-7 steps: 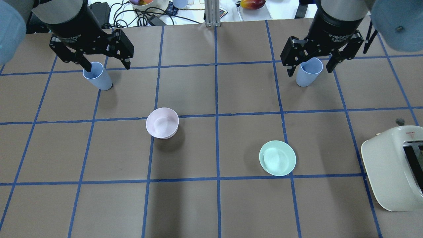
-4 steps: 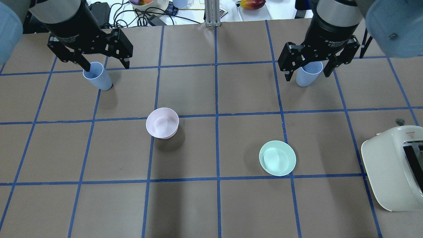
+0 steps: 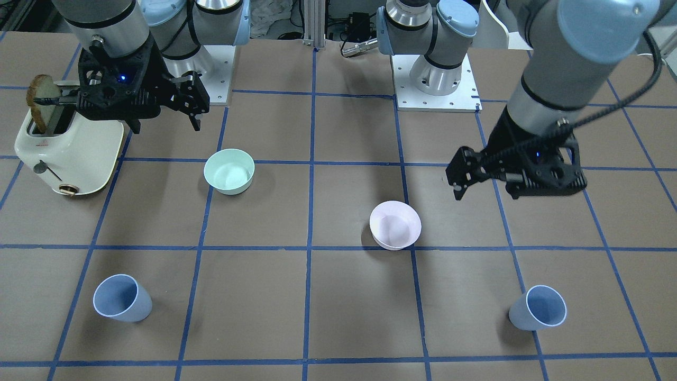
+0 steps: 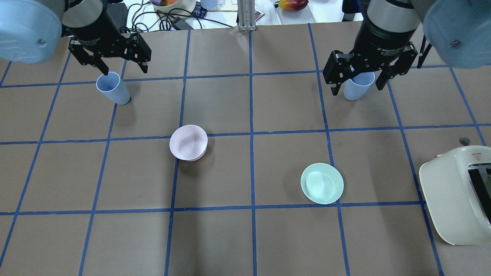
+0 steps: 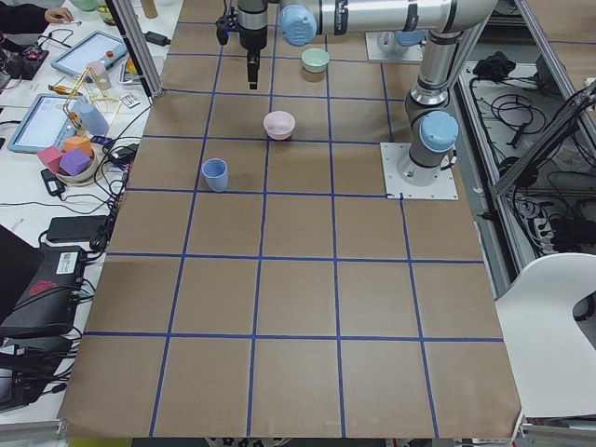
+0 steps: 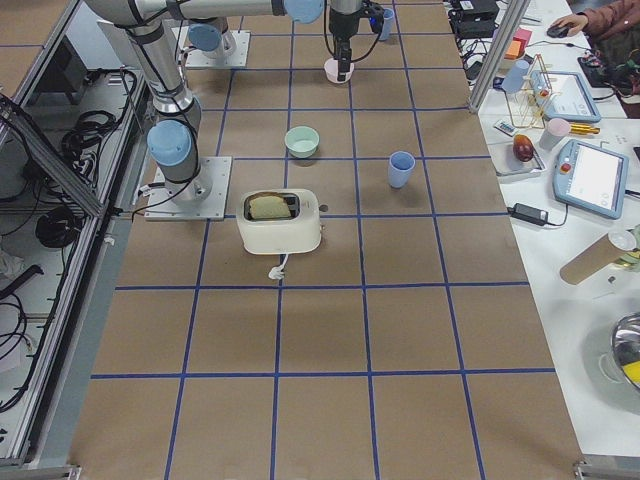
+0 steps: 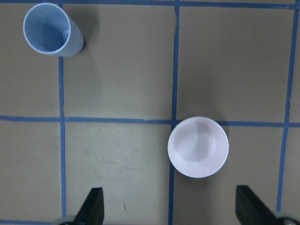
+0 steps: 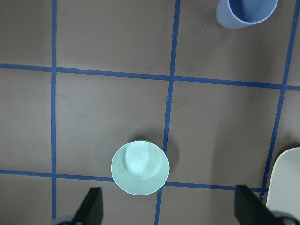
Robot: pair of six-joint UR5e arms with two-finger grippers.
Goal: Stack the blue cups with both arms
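Two blue cups stand upright near the table's far edge. One cup is at the left and also shows in the left wrist view and the front view. The other cup is at the right and also shows in the right wrist view and the front view. My left gripper is open and empty, held high and well short of its cup; its fingertips frame the wrist view's bottom. My right gripper is open and empty, likewise high above the table.
A pale pink bowl sits left of centre and a mint-green bowl right of centre. A white toaster with a slice of bread stands at the near right edge. Cables and clutter lie beyond the far edge.
My left gripper has shifted a little toward the far edge and looks smaller. My right gripper has barely moved. Both stay open. The cups and bowls have not moved.
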